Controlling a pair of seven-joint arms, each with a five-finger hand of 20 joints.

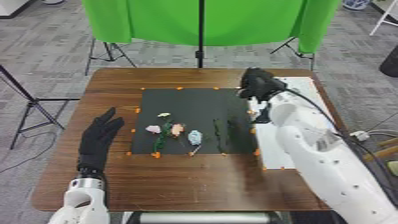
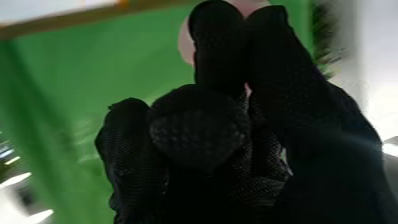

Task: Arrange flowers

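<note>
Black mesh-gloved right hand (image 1: 259, 84) near far edge of brown wooden table (image 1: 133, 78); cannot tell whether grasping smooth pink object (image 2: 186, 45).

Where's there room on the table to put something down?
There's bare wood on the table in front of the black mat, between both arms. The mat's back strip, behind the flowers, is free too. It's crowded among the flowers and under the right arm.

Several flowers (image 1: 177, 130) lie on the black mat (image 1: 191, 106).
</note>
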